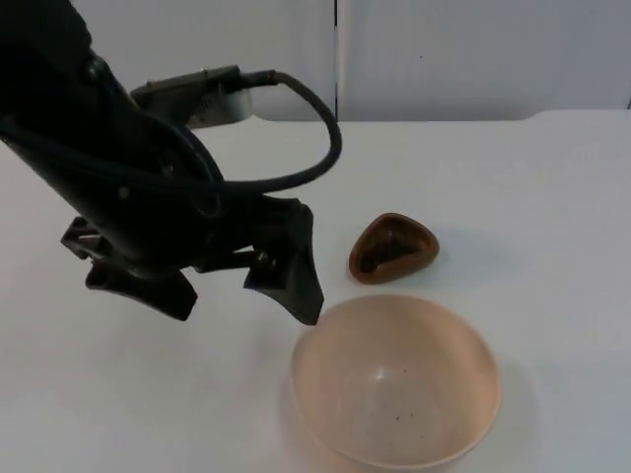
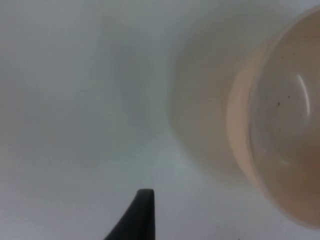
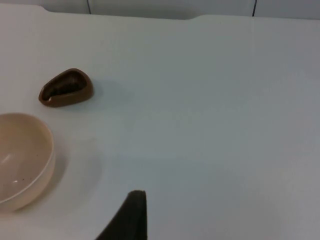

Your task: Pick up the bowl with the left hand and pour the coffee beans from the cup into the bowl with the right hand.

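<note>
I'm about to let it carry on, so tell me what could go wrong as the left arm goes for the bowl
The left gripper, fingers spread, hangs just beside the bowl; one fingertip is almost at the rim, so a slightly off descent might push or tip the bowl rather than straddle its wall. The small brown cup of coffee beans stands close behind the bowl, and a shoved bowl could knock it and spill beans onto the table.

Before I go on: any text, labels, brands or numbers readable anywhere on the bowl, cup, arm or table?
None can be read.
Bowl: plain beige, only dark specks inside, no print.
Cup: plain brown, dark beans inside, no label.
Left end effector: black, open beside the bowl, no marking seen.
Table: bare white.
</note>
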